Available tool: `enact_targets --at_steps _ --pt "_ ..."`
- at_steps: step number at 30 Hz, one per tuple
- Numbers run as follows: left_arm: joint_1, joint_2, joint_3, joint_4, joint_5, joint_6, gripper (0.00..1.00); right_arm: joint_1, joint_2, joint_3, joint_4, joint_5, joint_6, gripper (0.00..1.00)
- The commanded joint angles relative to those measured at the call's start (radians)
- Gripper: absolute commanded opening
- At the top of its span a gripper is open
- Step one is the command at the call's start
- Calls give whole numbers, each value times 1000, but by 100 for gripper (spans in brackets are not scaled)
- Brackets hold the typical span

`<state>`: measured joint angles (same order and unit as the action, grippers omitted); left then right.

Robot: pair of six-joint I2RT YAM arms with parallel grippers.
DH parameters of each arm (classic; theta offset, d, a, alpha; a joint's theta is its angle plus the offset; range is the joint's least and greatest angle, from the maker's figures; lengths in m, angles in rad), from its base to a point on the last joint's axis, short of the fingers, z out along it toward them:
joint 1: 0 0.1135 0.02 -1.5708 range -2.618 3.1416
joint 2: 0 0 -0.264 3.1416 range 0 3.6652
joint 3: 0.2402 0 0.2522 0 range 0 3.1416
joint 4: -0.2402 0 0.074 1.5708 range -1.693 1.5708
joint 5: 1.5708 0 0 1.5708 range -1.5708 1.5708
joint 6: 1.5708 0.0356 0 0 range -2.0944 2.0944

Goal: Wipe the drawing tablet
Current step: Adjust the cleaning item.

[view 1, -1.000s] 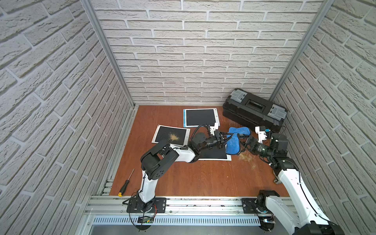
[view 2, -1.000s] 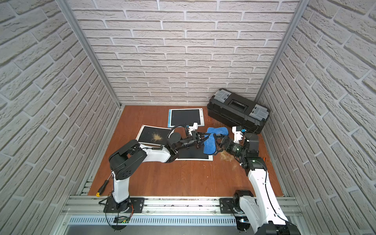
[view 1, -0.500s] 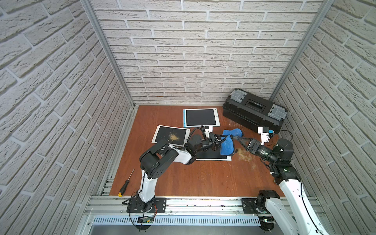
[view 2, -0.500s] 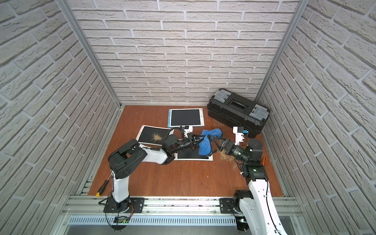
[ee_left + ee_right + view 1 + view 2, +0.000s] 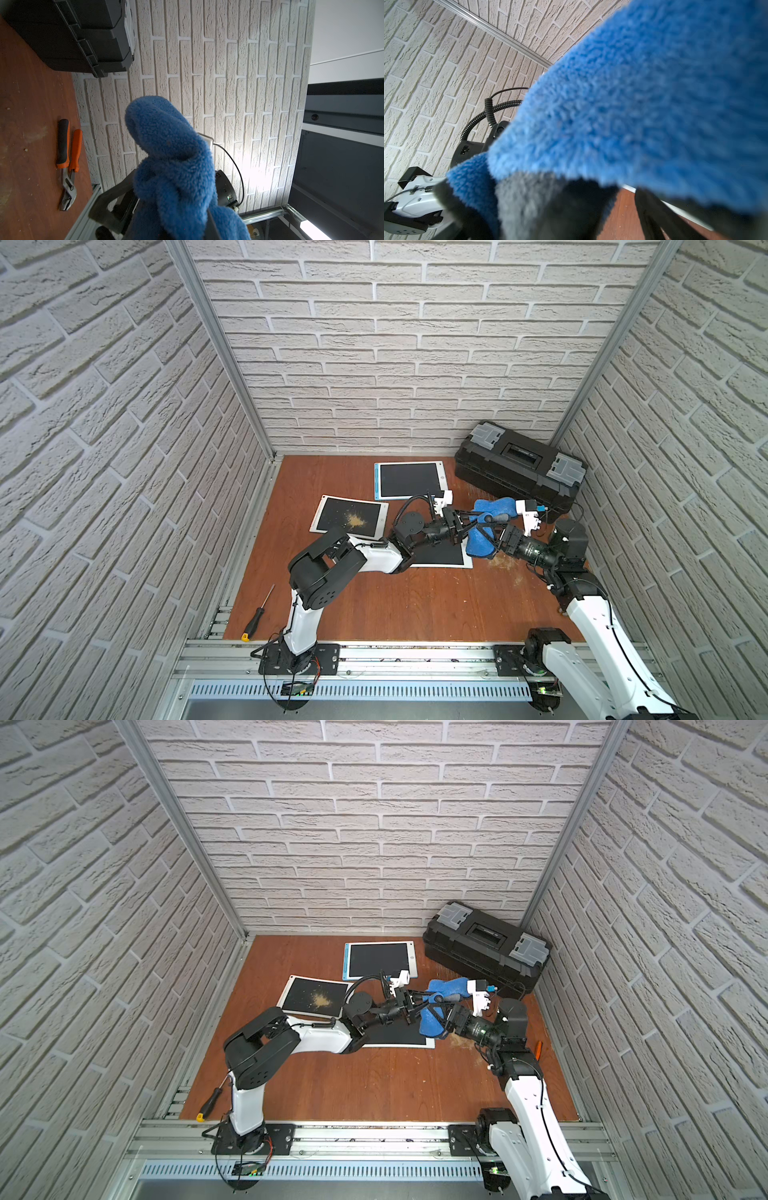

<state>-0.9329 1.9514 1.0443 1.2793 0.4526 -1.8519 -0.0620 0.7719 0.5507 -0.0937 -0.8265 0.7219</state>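
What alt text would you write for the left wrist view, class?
A blue cloth fills the foreground, close to the camera. Behind it are a brick wall, orange pliers lying on the brown table and a black toolbox.

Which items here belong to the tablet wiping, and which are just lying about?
In the job: blue fluffy microfibre cloth; white-framed black drawing tablet under the arms; sawdust-strewn white-framed drawing tablet.
Lying about: blue-framed black tablet; black plastic toolbox; black-handled screwdriver; orange-handled pliers.
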Motion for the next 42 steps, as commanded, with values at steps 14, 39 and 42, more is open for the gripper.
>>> enact_targets --at_steps 14,39,42 --pt "-61 -80 -32 121 18 -20 0 -7 -63 15 153 32 38 84" --pt "263 -414 -366 -433 143 389 71 5 -77 185 -308 300 -165 3" --pt "227 -619 -211 -1236 -62 861 69 72 -5 281 -467 489 -284 3"
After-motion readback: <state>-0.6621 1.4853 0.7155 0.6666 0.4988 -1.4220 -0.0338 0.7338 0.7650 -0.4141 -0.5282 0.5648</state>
